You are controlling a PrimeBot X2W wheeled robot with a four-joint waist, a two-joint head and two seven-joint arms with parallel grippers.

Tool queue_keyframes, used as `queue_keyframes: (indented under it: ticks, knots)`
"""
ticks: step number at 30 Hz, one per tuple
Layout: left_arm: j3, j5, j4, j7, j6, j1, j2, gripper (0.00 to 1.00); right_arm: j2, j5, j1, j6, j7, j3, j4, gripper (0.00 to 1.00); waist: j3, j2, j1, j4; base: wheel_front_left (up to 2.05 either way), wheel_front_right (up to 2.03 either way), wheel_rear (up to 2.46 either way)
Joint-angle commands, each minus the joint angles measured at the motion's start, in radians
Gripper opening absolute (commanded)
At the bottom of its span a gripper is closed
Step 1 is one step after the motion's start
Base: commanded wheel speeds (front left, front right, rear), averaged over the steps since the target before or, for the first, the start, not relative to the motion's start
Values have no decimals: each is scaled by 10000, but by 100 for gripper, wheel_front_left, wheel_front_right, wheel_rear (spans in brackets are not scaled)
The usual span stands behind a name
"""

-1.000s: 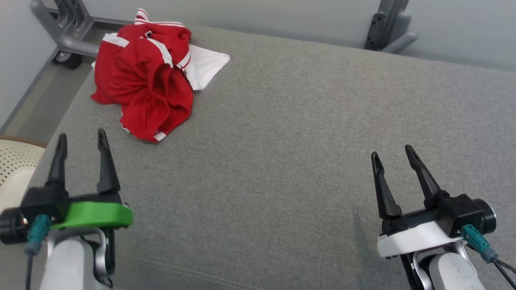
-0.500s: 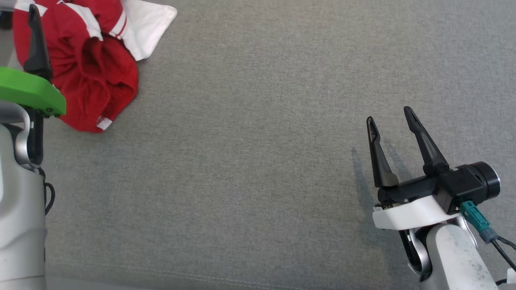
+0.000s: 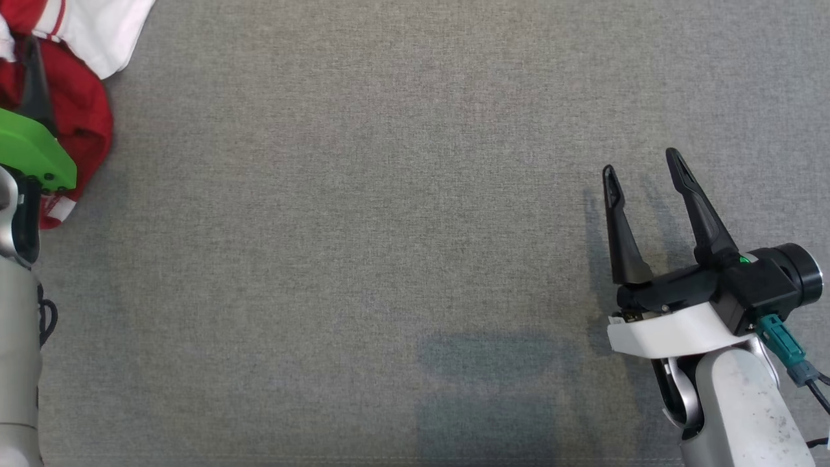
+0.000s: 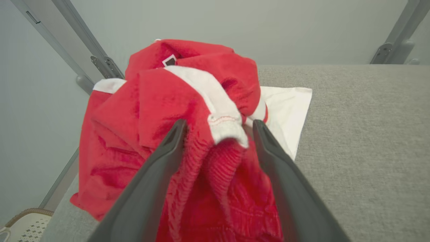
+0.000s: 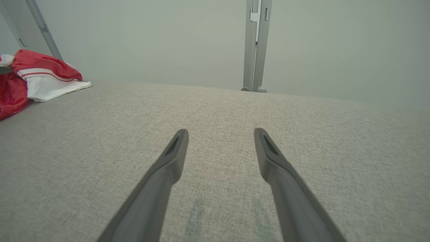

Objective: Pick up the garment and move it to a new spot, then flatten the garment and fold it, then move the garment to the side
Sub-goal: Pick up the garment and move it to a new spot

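Left gripper (image 4: 219, 125) has reached the red garment (image 4: 144, 101), jaws spread astride it, nothing pinched yet; right gripper (image 3: 641, 162) idle, jaws also spread, so step 1 pickup is next.

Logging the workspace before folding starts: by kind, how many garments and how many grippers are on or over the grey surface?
garment: 1
grippers, the left gripper and the right gripper: 2
Total: 3
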Motion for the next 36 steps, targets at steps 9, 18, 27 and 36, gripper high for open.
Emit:
queue_keyframes:
  ticks: [9, 18, 27, 36]
  knots:
    - [147, 62, 1164, -647, 750, -374, 47, 100, -25, -109, -93, 1, -26, -131, 17, 100, 183, 14, -1, -37, 0, 0, 0]
    - [327, -413, 1479, -1192, 512, -161, -135, 0, -25, -16, 66, 1, -26, -77, 147, 100, -227, 14, -1, 235, 0, 0, 0]
    - [141, -243, 1138, -1641, 525, 147, 43, 0, -27, 262, 146, 1, -26, 32, 385, 100, -1213, 14, -1, 192, 0, 0, 0]
    - [-322, 77, -319, -1361, 490, 351, 393, 0, -25, 782, 386, 1, -26, 62, 642, 100, -2511, 14, -1, -203, 0, 0, 0]
